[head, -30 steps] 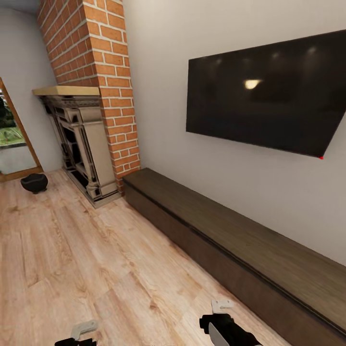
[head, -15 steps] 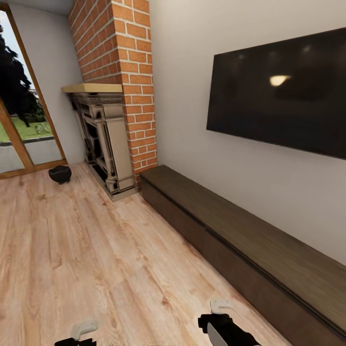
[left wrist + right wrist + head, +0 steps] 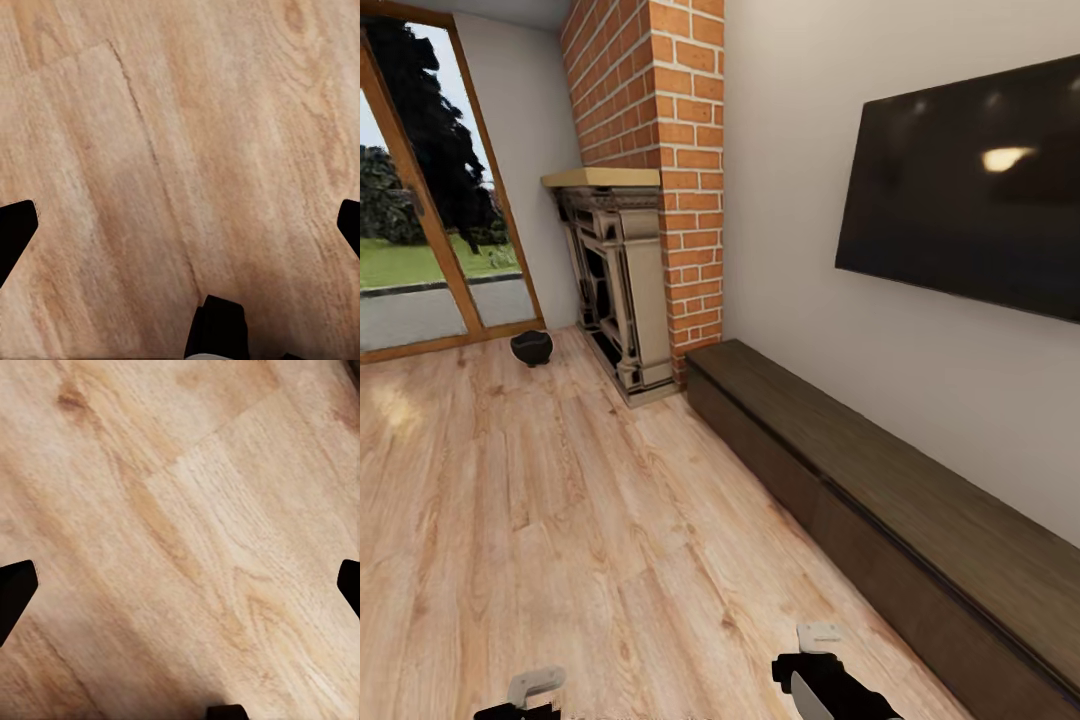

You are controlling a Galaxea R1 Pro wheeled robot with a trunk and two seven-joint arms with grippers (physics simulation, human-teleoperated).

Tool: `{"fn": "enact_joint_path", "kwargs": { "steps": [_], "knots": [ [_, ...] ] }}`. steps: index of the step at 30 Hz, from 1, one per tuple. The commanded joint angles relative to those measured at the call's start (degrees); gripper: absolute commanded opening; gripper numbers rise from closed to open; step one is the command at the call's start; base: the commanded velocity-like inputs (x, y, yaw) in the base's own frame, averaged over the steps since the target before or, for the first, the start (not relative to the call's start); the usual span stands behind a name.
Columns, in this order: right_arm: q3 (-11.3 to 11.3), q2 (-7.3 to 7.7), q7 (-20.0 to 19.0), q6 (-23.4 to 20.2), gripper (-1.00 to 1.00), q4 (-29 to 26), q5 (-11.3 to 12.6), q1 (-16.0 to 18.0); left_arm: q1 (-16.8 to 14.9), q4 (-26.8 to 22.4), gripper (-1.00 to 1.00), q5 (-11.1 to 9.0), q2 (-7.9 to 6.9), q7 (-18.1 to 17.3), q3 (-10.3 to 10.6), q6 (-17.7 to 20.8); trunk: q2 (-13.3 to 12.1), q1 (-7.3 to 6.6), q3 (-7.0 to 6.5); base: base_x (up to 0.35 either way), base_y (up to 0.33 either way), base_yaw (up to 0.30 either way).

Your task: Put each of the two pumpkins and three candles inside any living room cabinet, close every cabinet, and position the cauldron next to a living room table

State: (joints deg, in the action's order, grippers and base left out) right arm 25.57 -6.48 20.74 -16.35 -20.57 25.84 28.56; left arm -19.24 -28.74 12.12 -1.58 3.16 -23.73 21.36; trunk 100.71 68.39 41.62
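The small black cauldron sits on the wood floor far ahead, between the glass door and the fireplace. A long, low dark-brown cabinet runs along the right wall under the TV, its fronts shut. My left gripper and right gripper hang over bare floorboards, each open with its dark fingertips spread wide and nothing between them. In the head view both wrists peek in at the lower edge. The pumpkins, candles and table are out of view.
A brick chimney with a fireplace juts from the right wall beyond the cabinet. A wood-framed glass door fills the far left. A black TV hangs above the cabinet. Wood floor stretches ahead.
The whole picture has shifted right, so the camera has turned left: more of the glass door shows, and the cauldron and fireplace sit further right. Both grippers look unchanged.
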Motion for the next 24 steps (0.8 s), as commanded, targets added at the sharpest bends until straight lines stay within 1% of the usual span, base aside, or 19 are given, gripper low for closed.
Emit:
{"fn": "enact_joint_path", "kwargs": {
  "steps": [1, 3, 6, 10, 13, 24],
  "knots": [
    [0.00, -0.01, 0.00, 0.00, 1.00, 0.00, 0.00, 0.00, 0.01, 0.00, 1.00, 0.01, 0.00, 0.00, 0.00, 0.00, 0.00, 0.00, 0.06, 0.000, 0.000, 0.243],
    [0.10, 0.01, 0.00, 0.00, 1.00, 0.00, 0.00, 0.00, 0.00, 0.00, 1.00, 0.01, 0.00, 0.00, 0.00, -0.02, 0.00, 0.00, 0.17, 0.000, 0.000, 0.243],
    [0.98, 0.02, 0.00, 0.00, 1.00, 0.00, 0.00, 0.00, 0.03, 0.00, 1.00, 0.02, 0.00, -0.02, 0.03, -0.46, 0.00, 0.00, 0.33, 0.000, 0.000, 0.243],
    [1.34, 0.02, 0.00, 0.02, 1.00, 0.00, 0.00, 0.00, 0.07, 0.00, 1.00, 0.13, 0.03, -0.08, 0.12, -2.81, 0.00, 0.00, 0.55, 0.000, 0.000, 0.243],
    [1.41, -0.01, 0.02, 0.02, 1.00, 0.00, 0.00, 0.00, 0.08, 0.00, 1.00, 0.17, 0.07, -0.09, 0.16, -3.67, 0.00, 0.00, 0.71, 0.000, 0.000, 0.243],
    [1.48, -0.02, 0.02, 0.03, 1.00, 0.00, 0.00, 0.00, 0.08, 0.00, 1.00, 0.18, 0.09, -0.23, 0.17, -3.91, 0.00, 0.00, 1.31, 0.000, 0.000, 0.243]
  ]
}}
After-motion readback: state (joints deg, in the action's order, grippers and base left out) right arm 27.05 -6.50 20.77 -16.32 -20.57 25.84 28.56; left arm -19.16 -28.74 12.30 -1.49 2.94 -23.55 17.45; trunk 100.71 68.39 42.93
